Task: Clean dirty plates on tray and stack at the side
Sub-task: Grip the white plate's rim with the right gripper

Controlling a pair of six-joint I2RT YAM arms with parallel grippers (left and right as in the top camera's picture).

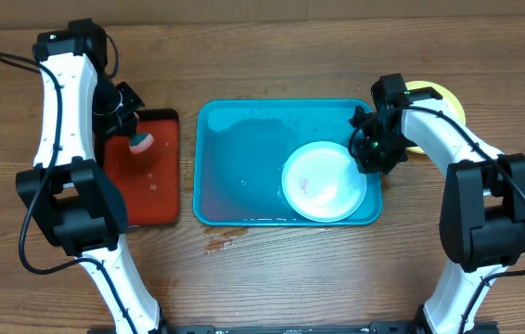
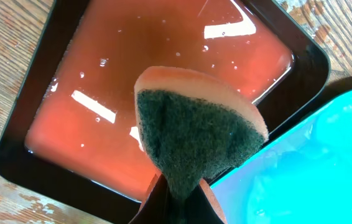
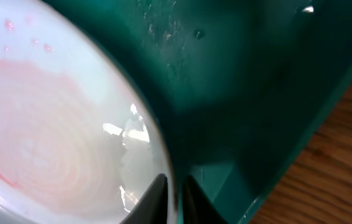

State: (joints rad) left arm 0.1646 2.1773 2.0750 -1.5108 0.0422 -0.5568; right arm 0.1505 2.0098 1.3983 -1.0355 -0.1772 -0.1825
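Pinching the rim of the smeared pale plate (image 3: 58,143), the right gripper (image 3: 175,199) is clenched on it inside the turquoise tray (image 1: 235,139), at its right end. The left gripper (image 2: 179,202) clamps a sponge (image 2: 194,130) over the red-brown tray (image 2: 14,155). A pale yellow plate (image 1: 434,93) lies outside, beside the right arm (image 1: 434,130).

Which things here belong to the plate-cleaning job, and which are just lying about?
Job: turquoise tray, smeared pale plate, pale yellow plate at the side, sponge, red-brown tray of liquid.
Lying about: only wet splashes on the table.
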